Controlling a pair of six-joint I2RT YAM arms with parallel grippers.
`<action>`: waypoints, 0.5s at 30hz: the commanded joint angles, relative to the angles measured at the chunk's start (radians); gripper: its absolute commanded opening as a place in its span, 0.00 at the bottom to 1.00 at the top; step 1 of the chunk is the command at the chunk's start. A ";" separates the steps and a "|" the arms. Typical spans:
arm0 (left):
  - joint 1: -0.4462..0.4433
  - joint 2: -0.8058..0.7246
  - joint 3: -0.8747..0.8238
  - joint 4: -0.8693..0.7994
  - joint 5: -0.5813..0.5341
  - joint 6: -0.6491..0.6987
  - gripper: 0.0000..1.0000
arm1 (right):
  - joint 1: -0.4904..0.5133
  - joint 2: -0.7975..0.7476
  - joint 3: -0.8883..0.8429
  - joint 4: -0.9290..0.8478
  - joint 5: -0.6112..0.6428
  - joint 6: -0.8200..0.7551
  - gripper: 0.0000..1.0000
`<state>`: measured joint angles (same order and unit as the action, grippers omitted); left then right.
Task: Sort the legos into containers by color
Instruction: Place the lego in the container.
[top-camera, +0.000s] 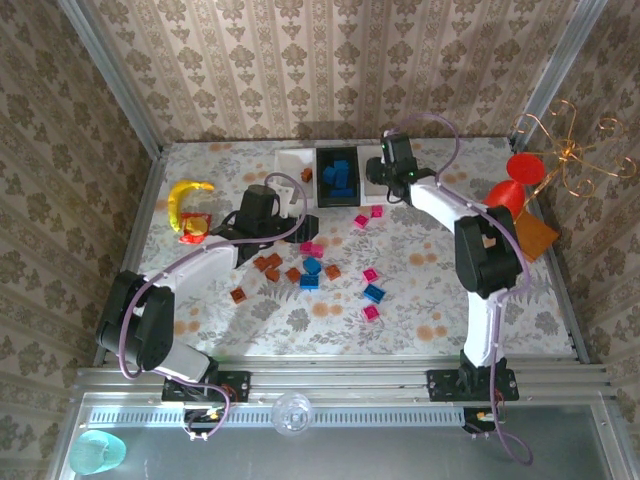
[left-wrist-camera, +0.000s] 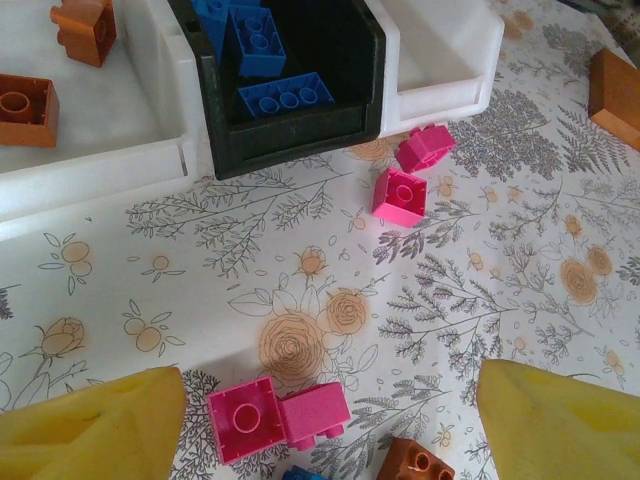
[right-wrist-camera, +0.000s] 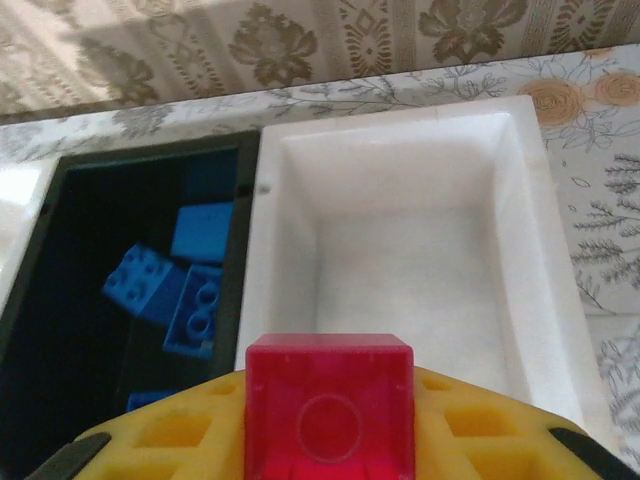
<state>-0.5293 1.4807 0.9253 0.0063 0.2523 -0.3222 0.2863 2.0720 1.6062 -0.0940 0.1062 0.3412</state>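
Magenta brick (right-wrist-camera: 329, 385) in right pincer (right-wrist-camera: 329, 430), hollow underside toward wrist.

No text, label, brand or number can be read — not on the legos (left-wrist-camera: 404, 195), containers (left-wrist-camera: 290, 150) or flowered table (left-wrist-camera: 300, 280).

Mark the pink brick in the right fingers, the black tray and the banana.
pink brick (right-wrist-camera: 329, 405): right wrist view, on its face toward the camera.
black tray (left-wrist-camera: 290, 146): left wrist view, on its near wall.
banana (top-camera: 180, 196): top external view, on the middle of its curve.
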 joint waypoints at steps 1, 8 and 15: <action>0.003 -0.030 0.019 -0.018 0.019 -0.002 0.78 | -0.016 0.088 0.132 -0.070 0.041 0.026 0.41; 0.005 -0.054 0.000 -0.044 0.010 0.018 0.81 | -0.024 0.050 0.180 -0.128 -0.004 -0.001 0.63; 0.014 -0.088 -0.067 -0.031 0.014 0.013 0.83 | 0.048 -0.270 -0.330 0.003 0.014 0.005 0.70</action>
<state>-0.5266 1.4246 0.8894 -0.0216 0.2550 -0.3210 0.2966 1.8992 1.3998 -0.1352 0.1081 0.3428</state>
